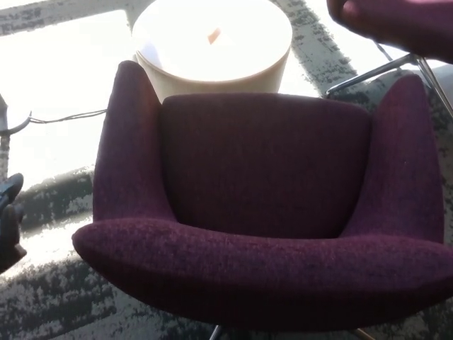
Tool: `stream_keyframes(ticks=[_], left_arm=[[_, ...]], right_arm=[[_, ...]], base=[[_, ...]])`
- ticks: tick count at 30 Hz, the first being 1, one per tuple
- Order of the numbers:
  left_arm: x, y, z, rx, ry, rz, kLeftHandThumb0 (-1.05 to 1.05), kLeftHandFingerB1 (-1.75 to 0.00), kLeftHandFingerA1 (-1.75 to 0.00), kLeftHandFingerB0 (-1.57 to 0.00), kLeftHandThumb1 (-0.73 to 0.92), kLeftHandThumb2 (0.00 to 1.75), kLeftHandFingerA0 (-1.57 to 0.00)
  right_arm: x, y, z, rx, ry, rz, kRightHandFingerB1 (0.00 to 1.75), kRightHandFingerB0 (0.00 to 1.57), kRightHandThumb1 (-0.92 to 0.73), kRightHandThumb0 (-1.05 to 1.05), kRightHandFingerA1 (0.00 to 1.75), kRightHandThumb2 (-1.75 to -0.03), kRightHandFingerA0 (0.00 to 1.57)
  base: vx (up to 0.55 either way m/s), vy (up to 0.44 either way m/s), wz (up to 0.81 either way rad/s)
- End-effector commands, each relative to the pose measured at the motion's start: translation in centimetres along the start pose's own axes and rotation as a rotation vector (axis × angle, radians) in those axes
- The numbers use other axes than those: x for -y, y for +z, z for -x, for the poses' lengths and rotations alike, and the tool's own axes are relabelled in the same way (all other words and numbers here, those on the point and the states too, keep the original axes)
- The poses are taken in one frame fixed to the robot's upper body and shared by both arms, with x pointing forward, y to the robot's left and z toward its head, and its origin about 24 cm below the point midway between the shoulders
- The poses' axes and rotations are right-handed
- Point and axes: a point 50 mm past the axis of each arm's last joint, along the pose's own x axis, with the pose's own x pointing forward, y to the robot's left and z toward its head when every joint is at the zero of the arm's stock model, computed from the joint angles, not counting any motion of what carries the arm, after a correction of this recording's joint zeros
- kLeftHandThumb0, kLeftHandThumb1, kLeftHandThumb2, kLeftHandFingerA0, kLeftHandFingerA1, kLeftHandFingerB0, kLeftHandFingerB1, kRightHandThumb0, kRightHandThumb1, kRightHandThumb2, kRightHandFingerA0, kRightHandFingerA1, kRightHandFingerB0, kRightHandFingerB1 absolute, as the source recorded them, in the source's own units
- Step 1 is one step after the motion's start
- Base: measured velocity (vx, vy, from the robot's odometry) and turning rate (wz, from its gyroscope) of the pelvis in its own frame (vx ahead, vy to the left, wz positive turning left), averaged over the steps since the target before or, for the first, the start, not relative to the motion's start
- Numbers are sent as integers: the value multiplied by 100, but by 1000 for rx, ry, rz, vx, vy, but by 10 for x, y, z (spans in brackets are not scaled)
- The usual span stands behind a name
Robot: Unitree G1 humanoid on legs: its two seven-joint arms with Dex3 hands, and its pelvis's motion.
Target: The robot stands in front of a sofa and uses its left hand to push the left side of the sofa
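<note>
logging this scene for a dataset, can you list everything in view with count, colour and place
sofa: 1, dark purple, a one-seat armchair filling the middle of the view
round table: 1, cream, beyond the sofa at the top, with a small orange thing on top
second seat: 1, dark purple, top right corner, only partly in view, on thin metal legs
cable: 1, dark, on the floor at the left
carpet: 1, grey and white pattern, under everything
left hand: 1, black, at the left edge, apart from the sofa's left side
right hand: not in view
</note>
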Motion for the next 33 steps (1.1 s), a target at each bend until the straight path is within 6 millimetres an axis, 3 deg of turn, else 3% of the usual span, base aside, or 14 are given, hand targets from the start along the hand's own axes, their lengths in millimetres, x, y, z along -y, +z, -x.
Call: stream_keyframes(ticks=[1,2,3,8,12,14,19,20,22,23,24,27,28,33], left_arm=[[1,4,-11,-88,-47,-32,-93,0,0,0,92,97,0],[2,6,-13,-96,-51,-48,-93,0,0,0,92,98,0],[8,9,-19,-105,-67,-53,-95,-1,0,0,86,123,0],[21,12,-28,-129,-123,-82,-97,0,0,0,91,131,0],[34,11,-31,-139,-179,-93,-93,-1,0,0,84,122,0],[38,11,-32,-152,-222,-119,-99,-4,-8,0,92,130,0],[39,8,-34,-207,-244,-135,-105,-2,-8,0,86,123,0],[38,7,-33,-212,-256,-119,-98,0,0,0,92,73,0],[37,6,-33,-224,-262,-117,-100,0,0,0,92,73,0],[36,5,-32,-241,-297,-83,-93,0,0,0,78,64,0],[35,5,-31,-245,-309,-72,-90,0,0,0,47,82,0],[34,5,-30,-258,-342,-65,-86,0,0,0,43,78,0],[33,5,-29,-255,-361,-44,-71,0,0,0,41,54,0],[31,3,-27,-267,-383,-38,-73,0,0,0,42,54,0]], right_arm=[[3,0,0,11,-19,1,41,54,-84,-63,41,-66,57],[3,1,0,10,-22,5,41,54,-84,-64,41,-66,57],[3,1,-1,6,-21,11,40,55,-86,-64,41,-66,58],[3,1,0,17,-16,9,41,56,-87,-61,43,-66,60],[3,2,0,19,-15,2,41,55,-88,-63,42,-67,59],[3,2,0,17,-16,-15,42,55,-88,-63,42,-67,58],[5,3,-1,19,-16,0,41,55,-88,-65,42,-67,58],[5,2,-1,16,-16,7,41,55,-88,-66,41,-67,58],[4,2,-1,18,-15,16,41,54,-89,-67,42,-67,58],[5,3,-1,21,-13,17,41,53,-89,-68,42,-67,56],[5,3,-1,23,-15,13,41,54,-87,-68,43,-67,59],[4,4,-1,26,-19,-4,41,55,-87,-67,42,-66,60],[4,3,-2,21,-18,-3,41,54,-87,-66,42,-66,59],[3,3,-1,20,-14,21,40,54,-88,-68,41,-67,58]], base=[[0,0,0],[0,0,0],[0,0,0],[0,0,0],[0,0,0],[0,0,0],[0,0,0],[0,0,0],[0,0,0],[0,0,0],[0,0,0],[0,0,0],[0,0,0],[0,0,0]])
